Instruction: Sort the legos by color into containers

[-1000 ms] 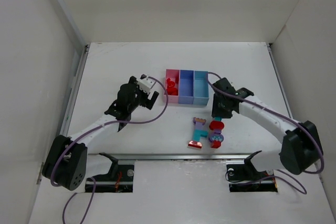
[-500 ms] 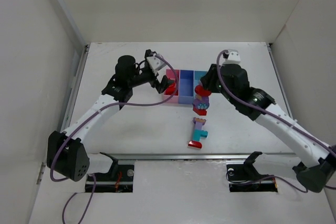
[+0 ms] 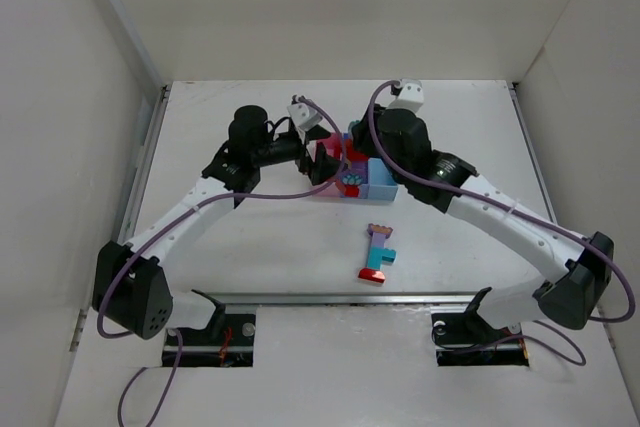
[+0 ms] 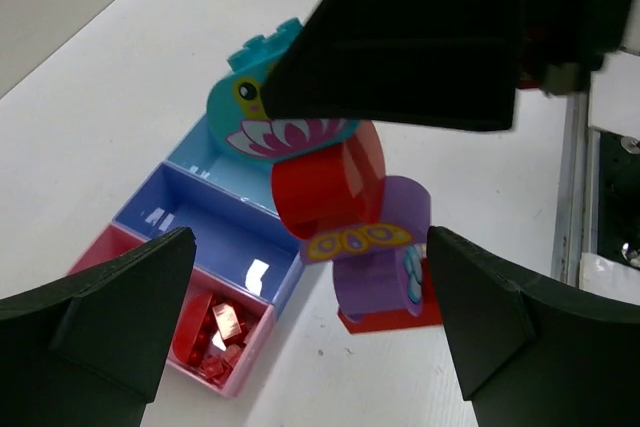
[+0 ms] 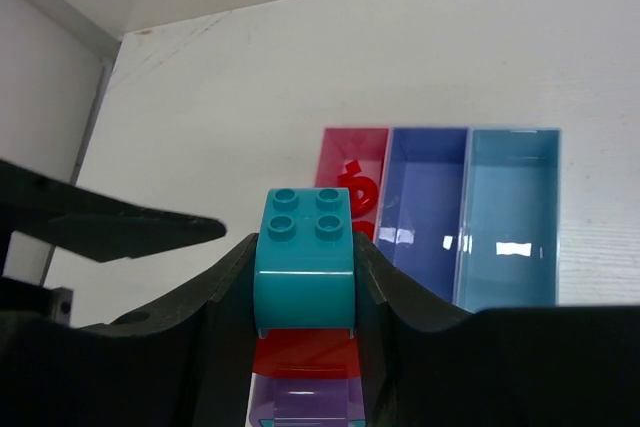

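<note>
Teal-red-purple clump (image 4: pixel 340 187) clamped in R gripper (image 5: pixel 305 282), hanging above bins (image 5: pixel 510 207) nr their front edge. L gripper (image 3: pixel 325 161) jaws wide, empty, just beside clump. Red bricks (image 4: pixel 215 332) in pink bin (image 4: pixel 243 379). 2nd clump (image 3: pixel 378 253) on open table (image 3: pixel 250 247), well apart.

- My right gripper (image 5: pixel 306 289) clamps a teal brick (image 5: pixel 305 269) from both sides, its four studs facing the camera.
- Directly below it in frame sit a red brick (image 5: pixel 305 355) and then a purple brick (image 5: pixel 300 405).
- Beyond them, on the white table (image 5: pixel 250 77), a pink bin (image 5: pixel 338 150), a purple-blue bin (image 5: pixel 425 192) and a light blue bin (image 5: pixel 510 212) stand joined in a row.
- Red pieces (image 5: pixel 357 185) lie in the pink bin.
- The left arm's finger (image 5: pixel 100 222) pokes in from the left edge, apart from the teal brick.
</note>
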{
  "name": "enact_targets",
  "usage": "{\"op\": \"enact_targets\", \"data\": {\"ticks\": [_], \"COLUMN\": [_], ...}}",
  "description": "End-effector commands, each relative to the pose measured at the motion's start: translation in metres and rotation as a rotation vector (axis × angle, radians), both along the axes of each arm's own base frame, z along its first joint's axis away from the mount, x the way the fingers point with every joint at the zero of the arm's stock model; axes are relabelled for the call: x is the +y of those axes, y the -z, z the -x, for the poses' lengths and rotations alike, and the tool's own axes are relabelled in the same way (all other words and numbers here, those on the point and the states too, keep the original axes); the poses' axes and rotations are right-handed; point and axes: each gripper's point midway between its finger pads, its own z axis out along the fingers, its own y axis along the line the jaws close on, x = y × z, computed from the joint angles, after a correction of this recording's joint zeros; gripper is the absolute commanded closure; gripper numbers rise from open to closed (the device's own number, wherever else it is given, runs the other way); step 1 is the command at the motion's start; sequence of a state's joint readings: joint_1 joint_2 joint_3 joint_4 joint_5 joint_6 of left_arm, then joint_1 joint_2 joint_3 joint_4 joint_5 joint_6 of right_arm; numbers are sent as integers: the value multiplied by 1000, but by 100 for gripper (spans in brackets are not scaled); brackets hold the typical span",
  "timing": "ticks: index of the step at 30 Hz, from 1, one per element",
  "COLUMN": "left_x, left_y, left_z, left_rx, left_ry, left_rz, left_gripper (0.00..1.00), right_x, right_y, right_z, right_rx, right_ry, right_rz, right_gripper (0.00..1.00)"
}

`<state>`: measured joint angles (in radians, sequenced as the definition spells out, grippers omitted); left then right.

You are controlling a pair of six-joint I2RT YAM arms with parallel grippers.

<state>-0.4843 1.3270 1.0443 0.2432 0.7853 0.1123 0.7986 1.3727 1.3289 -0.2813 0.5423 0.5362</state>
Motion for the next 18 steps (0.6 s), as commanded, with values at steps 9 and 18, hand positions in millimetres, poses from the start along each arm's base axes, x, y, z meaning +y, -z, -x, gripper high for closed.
{"op": "enact_targets", "data": {"ticks": [9, 18], "left_x": [-7, -10], "left_y": [-28, -8], "left_z": [-7, 2], "left_rx": [-18, 9], "left_ry": [-37, 16], "left_rz": [88, 36], "left_gripper": [0, 40], "right_x": [35, 39], "right_y": [-37, -48], "right_z": [6, 7], "right_rx": [-78, -94], "right_ry": [-69, -87], "right_rz": [-113, -136], "right_gripper": [100, 100]}}
